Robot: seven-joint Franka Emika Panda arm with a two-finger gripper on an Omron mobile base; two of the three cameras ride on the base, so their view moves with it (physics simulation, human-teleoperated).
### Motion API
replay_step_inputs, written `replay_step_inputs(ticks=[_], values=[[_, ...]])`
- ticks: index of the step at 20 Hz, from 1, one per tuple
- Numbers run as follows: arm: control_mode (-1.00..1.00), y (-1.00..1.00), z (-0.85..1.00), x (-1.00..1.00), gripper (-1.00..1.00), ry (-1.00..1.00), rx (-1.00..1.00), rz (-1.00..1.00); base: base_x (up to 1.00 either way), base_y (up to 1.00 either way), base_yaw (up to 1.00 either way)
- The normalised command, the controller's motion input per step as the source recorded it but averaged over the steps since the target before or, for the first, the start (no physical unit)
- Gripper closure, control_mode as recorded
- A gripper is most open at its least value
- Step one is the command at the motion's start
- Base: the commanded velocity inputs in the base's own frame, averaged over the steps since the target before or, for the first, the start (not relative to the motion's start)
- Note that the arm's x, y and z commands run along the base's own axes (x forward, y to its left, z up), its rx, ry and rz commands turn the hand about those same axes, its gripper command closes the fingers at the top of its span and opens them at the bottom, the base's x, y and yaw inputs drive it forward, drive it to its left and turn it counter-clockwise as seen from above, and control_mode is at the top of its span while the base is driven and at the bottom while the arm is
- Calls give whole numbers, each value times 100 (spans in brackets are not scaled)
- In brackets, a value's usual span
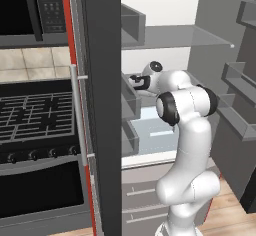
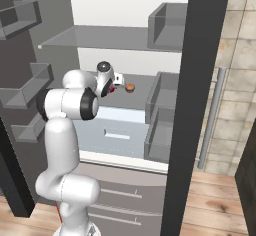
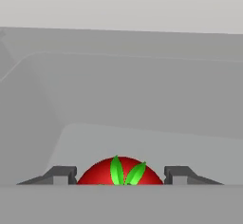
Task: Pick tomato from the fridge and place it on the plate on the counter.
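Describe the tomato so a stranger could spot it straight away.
Look inside the open fridge, on the grey shelf above the pale drawer. There the gripper has a finger on each side of the tomato: round, glossy red with green leaves, unlike the brownish-orange ball beside it.

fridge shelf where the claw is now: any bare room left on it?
Bare: the grey shelf right of the brownish-orange item, up to the door bins. Crowded: its left, where the claw straddles the tomato.

Glossy red tomato [image 3: 119, 173] with green leaves, between dark grey fingers [image 3: 60, 174]. Fridge [image 2: 205, 80] dark grey outside, white inside, grey shelves. A brownish-orange round item [image 2: 130, 87] on the shelf's right part.
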Motion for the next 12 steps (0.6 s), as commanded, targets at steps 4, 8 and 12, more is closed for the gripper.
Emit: replay_step_inputs(ticks=[4, 8, 12], values=[[-100, 0, 24, -25, 100, -14, 0, 0, 0, 0, 0], [-100, -1, 41, -46, 100, -17, 0, 0, 0, 0, 0], [-100, -16, 43, -74, 100, -18, 0, 0, 0, 0, 0]])
